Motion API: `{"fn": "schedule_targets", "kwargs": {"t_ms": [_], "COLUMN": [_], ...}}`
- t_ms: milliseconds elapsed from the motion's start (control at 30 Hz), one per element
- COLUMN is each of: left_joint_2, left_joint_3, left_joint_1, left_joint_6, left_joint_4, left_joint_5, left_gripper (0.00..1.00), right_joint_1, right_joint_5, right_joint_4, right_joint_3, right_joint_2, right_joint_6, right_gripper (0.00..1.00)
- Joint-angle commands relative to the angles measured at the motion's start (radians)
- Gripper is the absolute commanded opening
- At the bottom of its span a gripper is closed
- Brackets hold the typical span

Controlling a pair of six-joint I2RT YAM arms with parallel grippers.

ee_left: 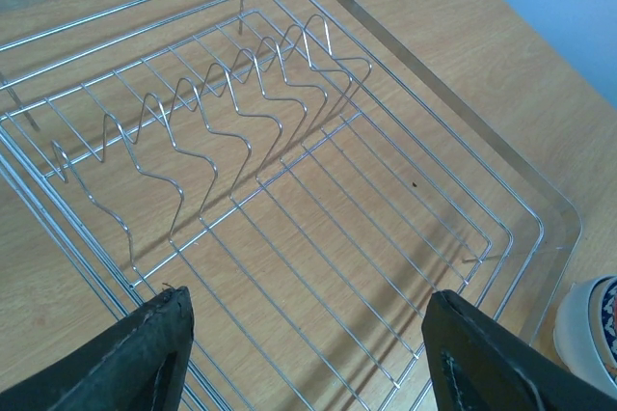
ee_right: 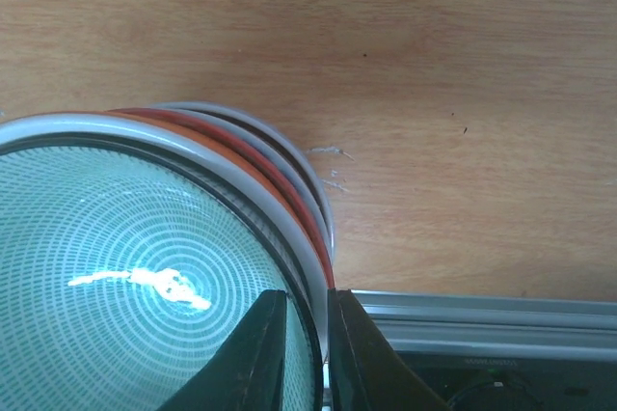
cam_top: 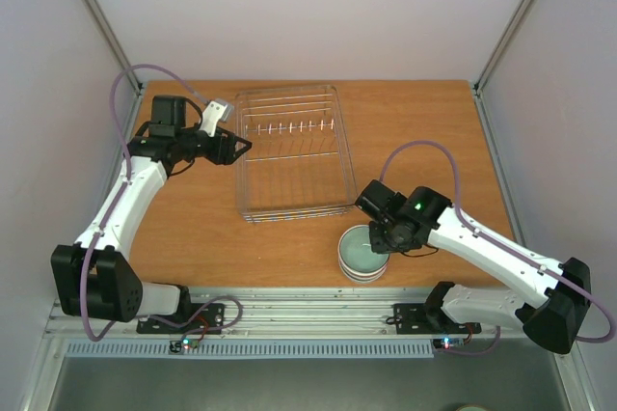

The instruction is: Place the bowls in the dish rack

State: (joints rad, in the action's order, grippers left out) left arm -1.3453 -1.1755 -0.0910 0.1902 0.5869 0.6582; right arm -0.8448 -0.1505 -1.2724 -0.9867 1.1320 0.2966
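I was at the first step of loading, since the rack held nothing. The bowls sat nested in one stack on the tabletop, near its front edge and just in front of the rack's near right corner. My right jaws were closing on the rim of the top one, the blue-green bowl, one finger inside it and the other outside. My left jaws hung released and spread wide above the rack's left side.

As I judged it, the next move called for a straight lift to free that bowl from the orange one beneath. Then came a carry to the rack and a tilt to stand it between the divider wires.

Only the rims of the lower bowls showed, so I could not count them. Nor could I tell whether my outer finger also pressed on the second rim.
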Motion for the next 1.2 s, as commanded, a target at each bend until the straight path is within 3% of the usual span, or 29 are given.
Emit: {"fn": "schedule_targets", "kwargs": {"t_ms": [0, 200, 633, 1167], "left_joint_2": [0.003, 0.005, 0.013, -0.033], "left_joint_3": [0.011, 0.014, -0.040, -0.114], "left_joint_1": [0.003, 0.002, -0.043, -0.192], "left_joint_6": [-0.008, -0.007, -0.007, -0.046], "left_joint_4": [-0.036, -0.041, 0.044, 0.112], "left_joint_5": [0.008, 0.003, 0.037, 0.117], "left_gripper": [0.66, 0.67, 0.72, 0.72], "right_joint_1": [-0.015, -0.024, -0.048, -0.050], "right_joint_5": [-0.014, -0.015, -0.114, -0.256], "right_joint_4": [-0.007, -0.014, -0.055, 0.237], "right_joint_3": [0.002, -0.005, -0.223, -0.615], "right_joint_2": [-0.013, -0.035, -0.057, 0.380], "right_joint_6": [0.021, 0.017, -0.080, -0.448], "right_gripper": [0.13, 0.02, 0.01, 0.01]}}
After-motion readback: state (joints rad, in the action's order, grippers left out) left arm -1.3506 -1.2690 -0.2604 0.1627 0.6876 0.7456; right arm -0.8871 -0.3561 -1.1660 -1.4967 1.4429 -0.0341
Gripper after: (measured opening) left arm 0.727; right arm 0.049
